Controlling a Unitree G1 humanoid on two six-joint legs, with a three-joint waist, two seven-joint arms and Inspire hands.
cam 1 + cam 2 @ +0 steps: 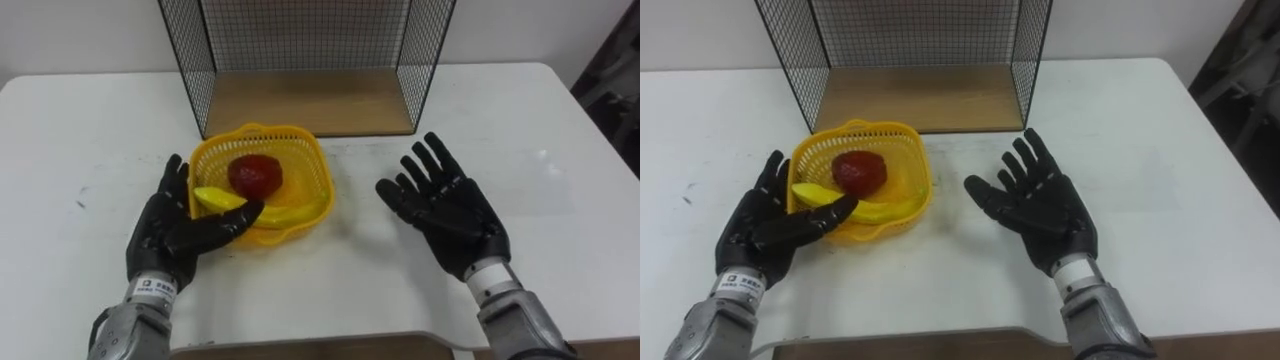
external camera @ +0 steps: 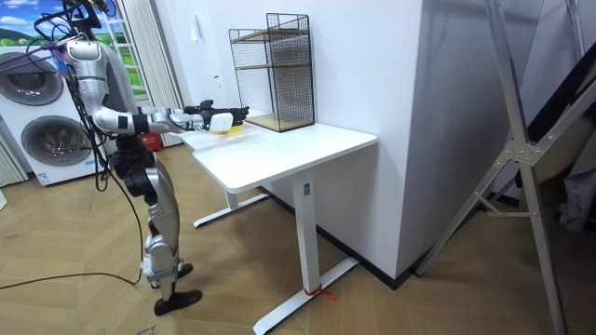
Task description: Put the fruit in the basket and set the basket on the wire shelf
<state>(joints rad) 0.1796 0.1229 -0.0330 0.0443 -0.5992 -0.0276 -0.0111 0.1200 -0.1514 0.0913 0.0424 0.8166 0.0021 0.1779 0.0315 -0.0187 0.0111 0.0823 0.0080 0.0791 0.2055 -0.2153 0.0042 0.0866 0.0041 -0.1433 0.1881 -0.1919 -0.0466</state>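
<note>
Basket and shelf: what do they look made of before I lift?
Basket: looks like moulded yellow plastic, slightly glossy, with a fine lattice wall and wavy rim. Shelf: thin black wire mesh, probably coated metal. Its base board has a matte brown wood look, possibly laminate.

A white table (image 1: 560,130) takes most of the frame in the eye views. In the room view it stands on white legs in the middle, on a wooden floor (image 2: 93,307) and beside a white wall (image 2: 400,112). Washing machines (image 2: 42,140) are at the left edge. A grey metal frame (image 2: 521,140) is at the right.
</note>
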